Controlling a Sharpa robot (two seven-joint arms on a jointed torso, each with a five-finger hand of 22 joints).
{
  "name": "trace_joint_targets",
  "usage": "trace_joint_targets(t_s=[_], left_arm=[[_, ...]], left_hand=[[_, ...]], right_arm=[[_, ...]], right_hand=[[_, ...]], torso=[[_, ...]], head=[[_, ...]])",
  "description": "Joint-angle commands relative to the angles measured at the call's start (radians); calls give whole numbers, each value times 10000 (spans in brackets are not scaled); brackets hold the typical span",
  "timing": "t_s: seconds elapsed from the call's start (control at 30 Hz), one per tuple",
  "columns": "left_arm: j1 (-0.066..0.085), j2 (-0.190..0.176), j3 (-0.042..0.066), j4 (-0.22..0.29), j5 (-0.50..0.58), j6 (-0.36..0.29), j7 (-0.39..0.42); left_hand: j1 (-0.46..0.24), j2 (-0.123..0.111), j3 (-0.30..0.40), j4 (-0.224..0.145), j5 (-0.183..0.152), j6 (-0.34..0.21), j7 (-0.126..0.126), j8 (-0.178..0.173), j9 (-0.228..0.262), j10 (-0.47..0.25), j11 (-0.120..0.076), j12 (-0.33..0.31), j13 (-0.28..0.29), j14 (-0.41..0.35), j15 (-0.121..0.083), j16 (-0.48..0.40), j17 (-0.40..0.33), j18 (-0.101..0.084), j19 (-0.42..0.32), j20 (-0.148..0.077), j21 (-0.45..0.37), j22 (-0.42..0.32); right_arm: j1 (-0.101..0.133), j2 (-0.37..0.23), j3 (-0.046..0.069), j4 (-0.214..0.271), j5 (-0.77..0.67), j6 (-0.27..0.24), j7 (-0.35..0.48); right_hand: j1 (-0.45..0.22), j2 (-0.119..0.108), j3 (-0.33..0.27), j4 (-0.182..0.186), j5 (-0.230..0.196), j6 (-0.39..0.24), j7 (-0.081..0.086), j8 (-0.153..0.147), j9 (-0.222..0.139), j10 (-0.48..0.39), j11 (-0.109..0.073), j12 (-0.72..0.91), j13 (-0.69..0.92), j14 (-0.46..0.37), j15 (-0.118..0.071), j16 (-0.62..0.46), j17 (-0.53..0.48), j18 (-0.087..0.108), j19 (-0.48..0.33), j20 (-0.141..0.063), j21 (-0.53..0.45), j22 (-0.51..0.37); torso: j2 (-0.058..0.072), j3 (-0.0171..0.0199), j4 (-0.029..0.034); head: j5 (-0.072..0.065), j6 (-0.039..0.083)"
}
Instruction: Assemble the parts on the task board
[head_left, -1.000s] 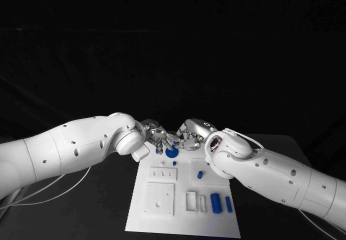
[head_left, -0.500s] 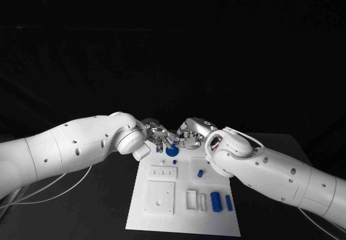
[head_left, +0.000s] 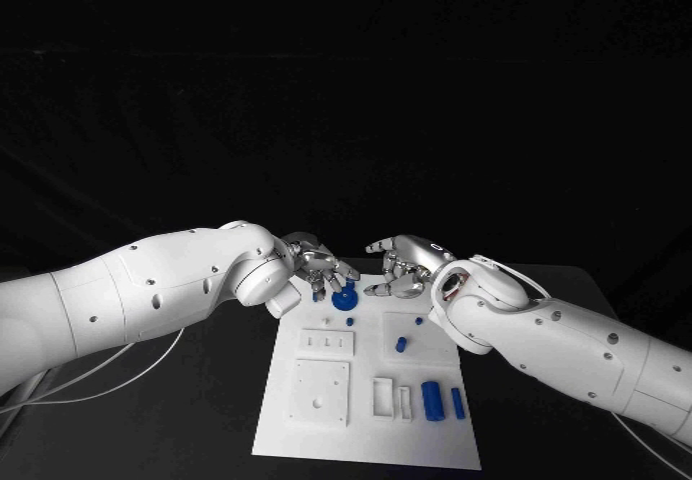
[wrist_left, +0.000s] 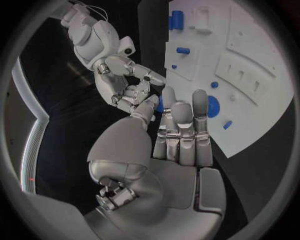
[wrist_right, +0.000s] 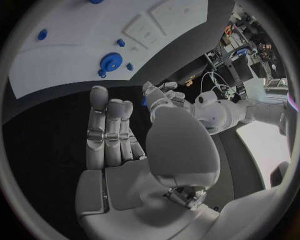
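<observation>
hands drew apart above the board's far end.
head view: the right hand (head_left: 400, 266) had pulled back from the left hand (head_left: 320, 268), leaving the blue disc (head_left: 345, 298) seated on the board (head_left: 361, 440). wrist views: the left hand held a small blue part; the right hand's fingers stood spread, holding nothing.

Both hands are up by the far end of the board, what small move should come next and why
Probably lower the left hand onto the round blue part. The left hand holds a small blue part, the right hand has its fingers spread, and the round part lies right beneath them on the task board.
</observation>
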Motion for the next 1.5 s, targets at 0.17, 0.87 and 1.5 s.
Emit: trace_joint_targets(t_s=[0.17,0.87,1.5], left_arm=[[-56,-126,-169,69,-717,-149,-508],[-578,-376,-655,640,-1941,-148,-993],[-1226,-119,-661,70,-2410,283,-936]], left_hand=[[-38,-184,72,-107,414,1235,-813,68,4872,491,-122,236,-37,185,-65,153,151,-126,79,-15,101,58],[-296,-2,45,-56,452,1655,-981,97,6235,479,-172,1366,53,389,-113,1156,1356,-98,132,-17,243,164],[-377,143,16,71,473,1837,-1116,106,7936,477,-249,2206,253,438,-154,2286,2207,-3,802,47,-741,1573]], right_arm=[[-104,-803,80,115,2315,-307,1361],[-169,-1220,734,-691,3452,-918,1832],[-168,-1170,834,-910,3559,-894,1776]], right_hand=[[66,218,276,-309,175,113,-16,-26,1,-143,-33,408,-579,-74,-12,177,-191,150,196,-8,-299,156],[-355,406,446,-816,806,481,-60,-11,16,-159,-76,612,-1019,-48,-48,249,-367,137,349,-38,-529,278],[-443,421,449,-870,1293,489,-66,-12,16,-136,-92,665,-1084,-18,-64,303,-371,118,412,-55,-356,331]], torso=[[-3,10,-45],[-47,66,-25],[-46,74,-43]], head=[[19,-64],[104,-433],[82,-589]])
